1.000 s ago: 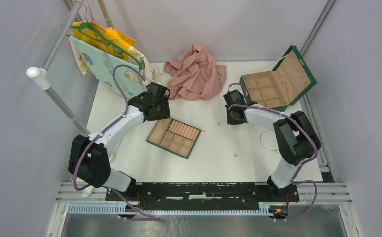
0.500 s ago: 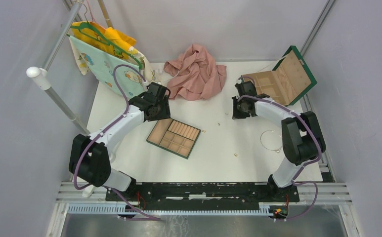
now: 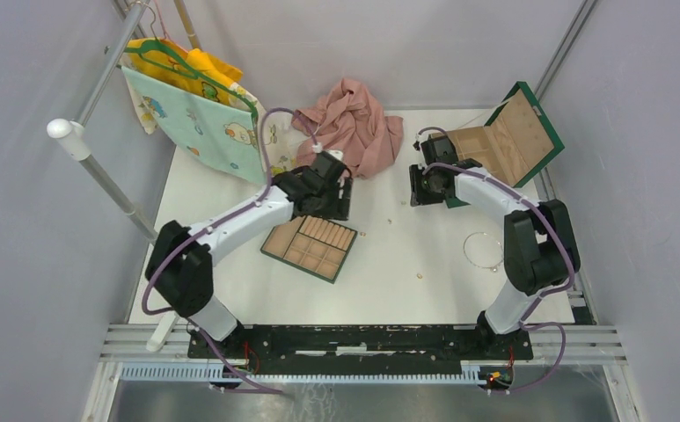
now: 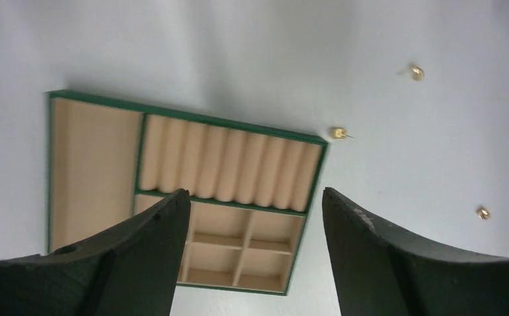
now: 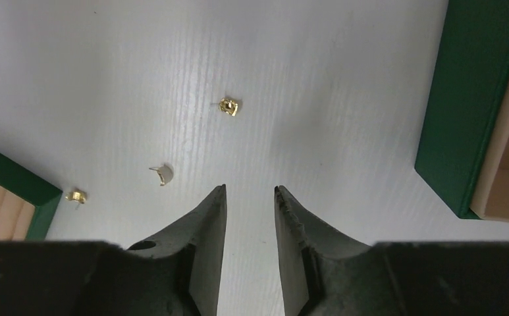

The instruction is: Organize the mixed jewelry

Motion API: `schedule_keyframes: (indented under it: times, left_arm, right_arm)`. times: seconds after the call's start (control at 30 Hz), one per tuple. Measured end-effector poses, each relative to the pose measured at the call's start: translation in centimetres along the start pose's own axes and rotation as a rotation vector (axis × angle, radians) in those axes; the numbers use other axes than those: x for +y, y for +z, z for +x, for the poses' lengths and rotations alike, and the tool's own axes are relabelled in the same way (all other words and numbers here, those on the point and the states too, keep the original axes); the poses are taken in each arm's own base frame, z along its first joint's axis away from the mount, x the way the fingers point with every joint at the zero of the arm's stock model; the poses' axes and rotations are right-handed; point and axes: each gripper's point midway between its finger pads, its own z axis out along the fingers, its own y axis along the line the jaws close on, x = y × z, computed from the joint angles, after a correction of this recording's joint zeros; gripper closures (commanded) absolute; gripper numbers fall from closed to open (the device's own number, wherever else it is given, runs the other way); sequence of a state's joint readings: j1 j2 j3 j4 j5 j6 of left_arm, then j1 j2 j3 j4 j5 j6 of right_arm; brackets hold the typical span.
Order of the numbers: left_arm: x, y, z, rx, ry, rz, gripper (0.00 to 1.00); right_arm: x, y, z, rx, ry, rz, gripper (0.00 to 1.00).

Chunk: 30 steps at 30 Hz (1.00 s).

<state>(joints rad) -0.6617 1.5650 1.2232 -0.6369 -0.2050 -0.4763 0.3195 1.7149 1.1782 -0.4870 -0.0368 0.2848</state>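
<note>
Looks down on a white table (image 5: 107, 59). Shows the right gripper (image 5: 249, 189) at the bottom, jaws slightly apart, nothing between. Has a gold stud (image 5: 228, 106) just ahead, pale curved bit (image 5: 164, 174) further left, second gold stud (image 5: 76, 196) just beside the green tray (image 5: 14, 183) corner. Also catches a green box (image 5: 475, 99) far right, tan inside.

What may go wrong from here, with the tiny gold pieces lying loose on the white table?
1. The tiny gold stud lies right beside the green-rimmed tan tray; the open left gripper may push the tray or flick the stud away.
2. The thin silvery wire loop lies flat near the right arm, which might sweep it aside.
</note>
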Motion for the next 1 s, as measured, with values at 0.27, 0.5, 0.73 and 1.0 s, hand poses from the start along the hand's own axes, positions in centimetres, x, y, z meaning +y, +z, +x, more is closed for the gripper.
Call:
schedule_keyframes:
  times: [0.27,0.5,0.73,1.0]
  left_arm:
    - [-9.6,3.7,3.1,0.081,0.271,0.087,0.27]
    - [-11.0,7.7,4.1,0.135,0.418,0.069,0.41]
    - [-10.9,8.9,4.5,0.175,0.612,0.106,0.43]
    - [-11.2,9.1,6.4,0.250,0.710,0.193,0.46]
  right_arm:
    - [-2.2,-1.0,2.0,0.012,-0.031,0.096,0.50]
    - [-4.4,-3.2,2.0,-0.031,-0.016,0.173,0.49]
    - [-6.7,-4.4,2.8,-0.037,0.015,0.227,0.49]
    - [-6.8,-4.4,3.3,-0.026,0.014,0.233,0.49]
